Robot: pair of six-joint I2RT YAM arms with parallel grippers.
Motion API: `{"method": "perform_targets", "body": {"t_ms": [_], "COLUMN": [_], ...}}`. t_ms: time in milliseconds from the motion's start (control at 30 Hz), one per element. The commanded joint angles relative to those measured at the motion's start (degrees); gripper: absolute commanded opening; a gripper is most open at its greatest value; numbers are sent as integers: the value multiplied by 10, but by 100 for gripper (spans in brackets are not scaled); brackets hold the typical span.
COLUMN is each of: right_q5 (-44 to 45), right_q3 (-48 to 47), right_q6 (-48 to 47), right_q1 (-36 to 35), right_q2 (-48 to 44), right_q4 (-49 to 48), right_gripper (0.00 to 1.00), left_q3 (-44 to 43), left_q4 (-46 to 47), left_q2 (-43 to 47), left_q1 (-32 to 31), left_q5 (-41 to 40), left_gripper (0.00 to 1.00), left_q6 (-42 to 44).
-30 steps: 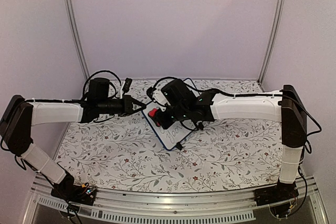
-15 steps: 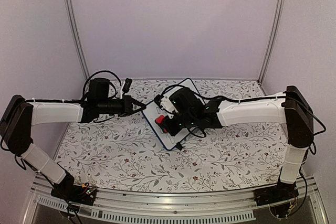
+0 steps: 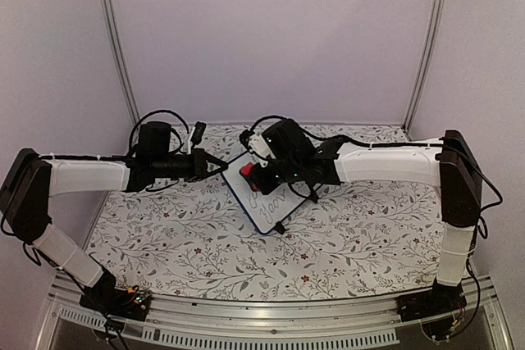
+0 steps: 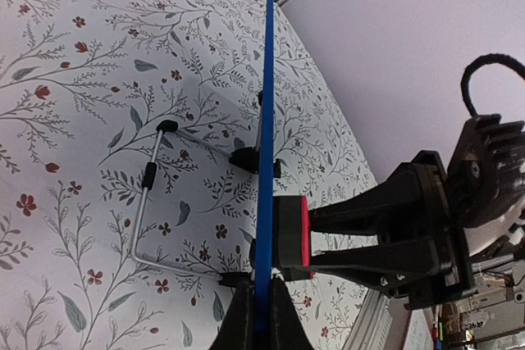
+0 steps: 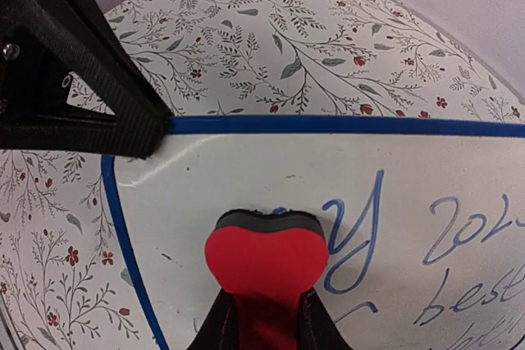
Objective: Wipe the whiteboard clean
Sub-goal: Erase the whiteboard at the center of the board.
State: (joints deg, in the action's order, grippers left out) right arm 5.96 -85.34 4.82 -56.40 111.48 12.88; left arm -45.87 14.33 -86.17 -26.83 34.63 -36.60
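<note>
The whiteboard (image 3: 264,199) stands tilted mid-table, white with a blue frame and blue handwriting on its face (image 5: 394,202). In the left wrist view it shows edge-on as a blue line (image 4: 265,120). My left gripper (image 3: 221,166) is shut on its left edge (image 4: 262,317). My right gripper (image 3: 256,176) is shut on a red eraser (image 3: 247,171) with a black felt side. The eraser (image 5: 264,258) presses flat on the board's upper left part, next to the letter "y". It also shows in the left wrist view (image 4: 291,231), against the board's face.
The floral-patterned table (image 3: 344,235) lies under both arms. The board's wire stand (image 4: 148,194) and black feet (image 4: 246,156) rest on the cloth behind it. Lilac walls and two metal posts (image 3: 115,47) close off the back. Cables loop over both wrists.
My right gripper, with the eraser, has swept down the board towards its lower part and then back up to the upper left. The left gripper and the board have stayed still.
</note>
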Motion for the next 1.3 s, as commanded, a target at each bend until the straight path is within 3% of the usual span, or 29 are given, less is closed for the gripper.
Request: {"method": "perform_targets", "body": {"t_ms": [0, 533, 1033, 1267], "right_q5": [20, 0, 6, -5], "right_q3": [-34, 110, -26, 15], "right_q6": [-10, 17, -2, 1], "right_q1": [18, 19, 32, 32], "right_q2": [36, -19, 33, 19], "right_q4": [6, -29, -2, -2], "right_gripper": [7, 6, 6, 6], "left_q3": [-2, -4, -4, -5], "left_q4": [-4, -4, -6, -7], "left_q2": [-4, -5, -1, 0], "left_q1": [-5, -4, -4, -5], "left_q5": [3, 5, 2, 2], "left_gripper": [0, 0, 1, 1], "left_q6": [-8, -8, -6, -6]}}
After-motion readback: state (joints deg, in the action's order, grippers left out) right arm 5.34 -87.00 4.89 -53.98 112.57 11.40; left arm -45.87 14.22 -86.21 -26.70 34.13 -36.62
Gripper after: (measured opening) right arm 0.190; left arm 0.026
